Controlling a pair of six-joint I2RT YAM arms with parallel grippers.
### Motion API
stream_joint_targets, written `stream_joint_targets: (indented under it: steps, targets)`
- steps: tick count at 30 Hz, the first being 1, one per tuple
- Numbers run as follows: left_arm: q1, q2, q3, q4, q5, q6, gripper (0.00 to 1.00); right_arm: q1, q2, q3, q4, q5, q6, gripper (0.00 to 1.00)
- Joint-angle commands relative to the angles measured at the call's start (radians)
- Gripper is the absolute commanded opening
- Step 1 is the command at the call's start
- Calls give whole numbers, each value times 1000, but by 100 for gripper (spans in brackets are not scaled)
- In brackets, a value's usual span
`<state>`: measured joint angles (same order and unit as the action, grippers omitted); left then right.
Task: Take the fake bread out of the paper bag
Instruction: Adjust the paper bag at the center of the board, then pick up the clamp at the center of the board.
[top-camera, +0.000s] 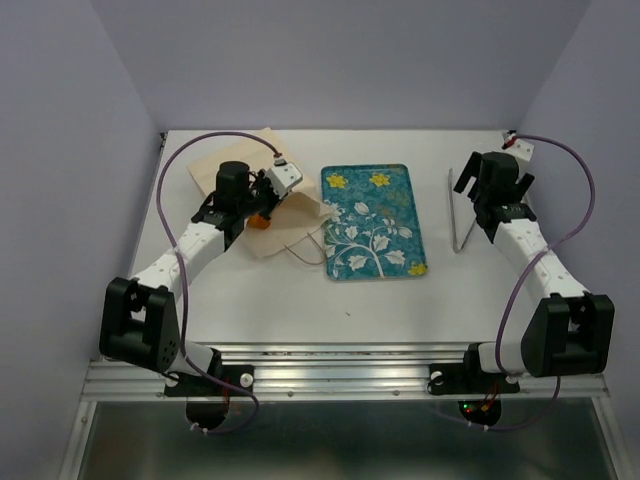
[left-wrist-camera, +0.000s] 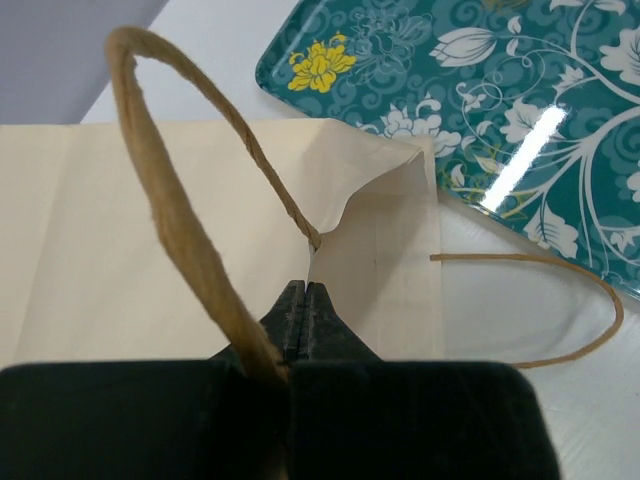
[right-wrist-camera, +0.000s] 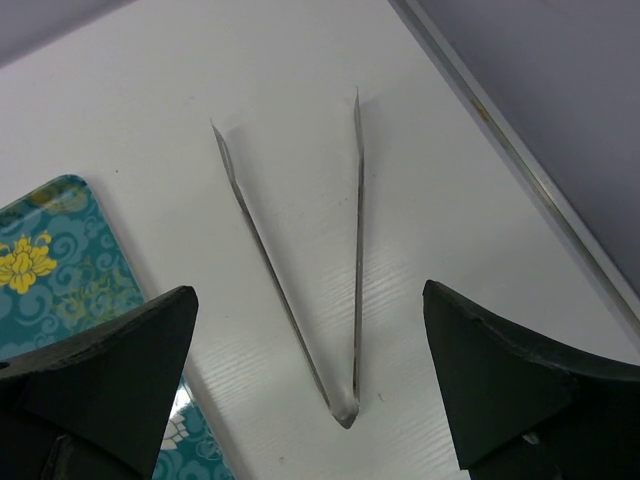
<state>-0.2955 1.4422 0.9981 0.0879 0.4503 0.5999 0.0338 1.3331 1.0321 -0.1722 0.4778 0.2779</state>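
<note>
The tall pale tan paper bag (top-camera: 262, 150) lies flat at the counter's 10 o'clock. Its long axis runs 11 to 5, with the mouth facing the teal floral tray (top-camera: 375, 225). A glossy orange piece of fake bread (top-camera: 260, 223) peeks out at that mouth, right by the left arm's fingers (left-wrist-camera: 293, 310), which are pressed together. Whether they pinch paper is unclear. The right arm's fingers (right-wrist-camera: 120, 360) are spread wide over metal tongs (right-wrist-camera: 357, 250) at 2 o'clock, well apart from the bag, so the left arm looks better placed.

A flat white rectangular tabletop (top-camera: 300, 300) sits boxed in on three sides by plain pale lilac walls (top-camera: 340, 60), evenly and softly lit, its near edge trimmed by a ribbed silver metal rail (top-camera: 340, 375) above a dark grey surface (top-camera: 340, 440).
</note>
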Motion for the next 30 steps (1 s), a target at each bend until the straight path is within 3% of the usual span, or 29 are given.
stream_joint_targets:
  steps: [1, 9, 18, 30]
  targets:
    - [-10, -133, -30, 180, -87, -31, 0, -3, 14, -1, 42, 41, 37, 100]
    - [-10, -157, -67, 179, -104, -55, 0, -49, 110, -46, 8, -10, 98, 100]
    - [-10, -167, -84, 141, -102, -14, 0, -80, 285, -14, 10, -244, 7, 100]
    - [-10, -244, -144, 154, -51, 1, 0, -89, 411, 32, 10, -205, 1, 100]
